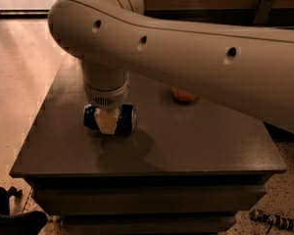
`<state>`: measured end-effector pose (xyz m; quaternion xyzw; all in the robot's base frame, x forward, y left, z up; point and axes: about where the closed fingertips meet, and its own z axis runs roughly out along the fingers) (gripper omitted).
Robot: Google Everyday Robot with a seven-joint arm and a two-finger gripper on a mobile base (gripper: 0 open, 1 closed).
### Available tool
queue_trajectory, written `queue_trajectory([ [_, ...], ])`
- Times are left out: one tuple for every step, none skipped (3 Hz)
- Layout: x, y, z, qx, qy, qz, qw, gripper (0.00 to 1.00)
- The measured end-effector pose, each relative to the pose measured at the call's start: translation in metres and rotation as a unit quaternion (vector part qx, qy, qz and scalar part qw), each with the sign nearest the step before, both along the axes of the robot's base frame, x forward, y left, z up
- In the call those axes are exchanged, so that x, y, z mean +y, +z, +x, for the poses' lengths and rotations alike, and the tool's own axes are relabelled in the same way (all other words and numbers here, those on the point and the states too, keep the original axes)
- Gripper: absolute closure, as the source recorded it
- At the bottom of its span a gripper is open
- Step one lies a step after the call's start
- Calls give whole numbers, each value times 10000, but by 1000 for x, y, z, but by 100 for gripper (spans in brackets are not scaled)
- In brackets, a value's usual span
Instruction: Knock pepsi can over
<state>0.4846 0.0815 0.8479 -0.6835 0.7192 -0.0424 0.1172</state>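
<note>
**Gripper sitting over the pepsi can**

The gripper [108,123] is hanging left of centre, covering the pepsi can [127,119], which is seemingly lying sideways on the table [201,146], probably toppled. I cannot tell whether it is clamping.

The dark grey table [201,141] carried the pepsi can [127,120] left of the frame's centre. A small orange object [183,95] lay near the centre, well apart from it. The gripper [108,125] stood down over the can.
</note>
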Motion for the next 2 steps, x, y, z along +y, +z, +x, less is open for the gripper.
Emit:
queue_trajectory([
  [0,1,0,-8,1,1,10000,7],
  [0,1,-1,-15,2,2,10000,0],
])
